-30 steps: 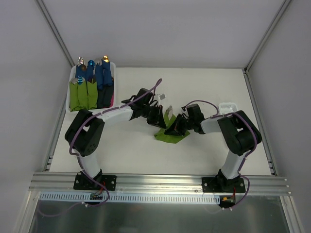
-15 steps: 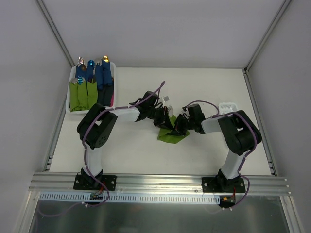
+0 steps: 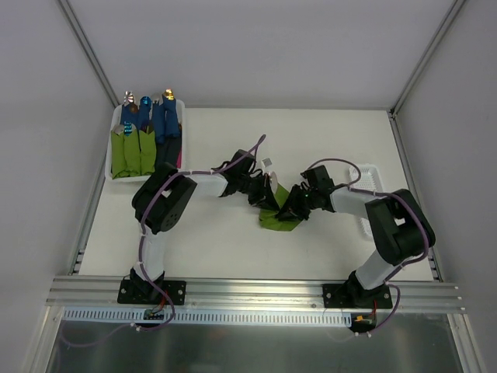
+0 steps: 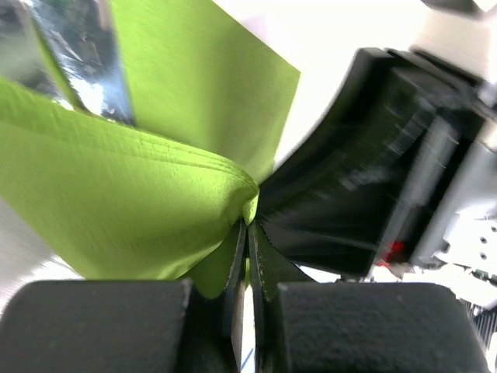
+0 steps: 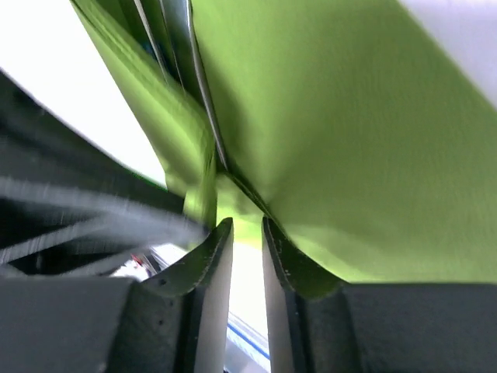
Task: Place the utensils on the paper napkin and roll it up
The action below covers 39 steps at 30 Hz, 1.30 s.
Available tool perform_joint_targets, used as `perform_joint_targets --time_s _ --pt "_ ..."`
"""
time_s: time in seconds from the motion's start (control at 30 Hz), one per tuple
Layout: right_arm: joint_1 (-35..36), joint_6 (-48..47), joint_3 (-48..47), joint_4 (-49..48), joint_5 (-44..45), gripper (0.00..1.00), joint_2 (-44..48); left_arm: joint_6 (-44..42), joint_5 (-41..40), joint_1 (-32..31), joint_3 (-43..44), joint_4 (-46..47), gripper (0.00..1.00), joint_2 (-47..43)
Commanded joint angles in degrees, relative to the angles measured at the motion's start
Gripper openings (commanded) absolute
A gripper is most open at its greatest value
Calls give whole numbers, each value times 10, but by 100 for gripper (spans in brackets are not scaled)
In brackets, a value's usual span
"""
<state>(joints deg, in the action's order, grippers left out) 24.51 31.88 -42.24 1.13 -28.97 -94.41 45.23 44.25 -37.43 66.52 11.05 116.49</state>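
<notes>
2 black 2-finger grippers are meeting over the middle of the off-white table. At far left, a white plastic bin is holding green rolled bundles and blue rolled bundles. Moving right, the left gripper is pinching a raised fold of the thin lime-green paper napkin with its jaws pressed together. The napkin is lying partly folded on the table between both grippers. In the left wrist view, a silver metal utensil head is showing inside the napkin's folds. Just beside the left gripper, the right gripper is standing with its jaws parted by a narrow gap. The napkin's crease is sitting right at its tips, and whether they are touching it cannot be told. Further right, a small white basket is sitting near the table's edge.
</notes>
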Motion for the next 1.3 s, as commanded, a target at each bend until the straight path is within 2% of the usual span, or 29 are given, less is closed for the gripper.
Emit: perform_joint_targets --time_s 0.0,0.47,0.77,1.27 --pt "4 -40 -31 82 9 25 47 -7 -28 -1 6 14 0 13" --pt "-37 -54 -1 115 32 21 154 -14 -25 -14 27 4 0 13" --pt "-61 -65 -11 111 23 37 133 -37 -29 -36 34 0 0 19" --pt "-63 -63 -33 80 18 32 43 -66 -29 -48 36 -14 0 30"
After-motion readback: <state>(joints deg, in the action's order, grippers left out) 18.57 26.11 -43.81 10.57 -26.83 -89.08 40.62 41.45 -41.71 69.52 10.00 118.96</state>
